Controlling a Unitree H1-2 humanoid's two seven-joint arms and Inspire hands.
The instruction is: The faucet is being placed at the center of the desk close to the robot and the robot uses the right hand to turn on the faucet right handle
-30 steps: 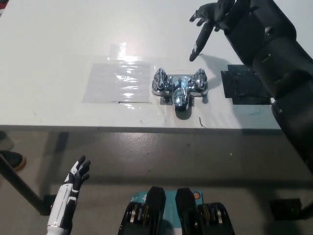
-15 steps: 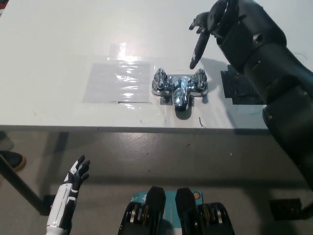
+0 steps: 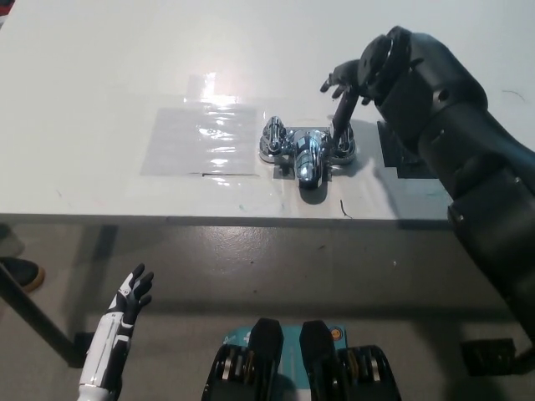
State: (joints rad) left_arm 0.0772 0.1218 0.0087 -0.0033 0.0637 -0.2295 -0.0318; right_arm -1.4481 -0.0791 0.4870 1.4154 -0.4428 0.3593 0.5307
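Since a second ago, the black right hand (image 3: 345,82) has dropped from above to the faucet (image 3: 306,153). Its fingers are spread, and one reaches down onto the right handle (image 3: 343,144); whether it presses there is unclear. The faucet sits mid-table near the front edge, with bare surface to its left beyond a clear sheet (image 3: 201,139). The white left hand (image 3: 132,298) hangs below the edge, fingers apart.

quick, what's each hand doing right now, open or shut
Left white hand: open, holding nothing, at the lower left.
Right black hand: open, fingers spread above the shiny chrome faucet's right handle, gripping nothing.
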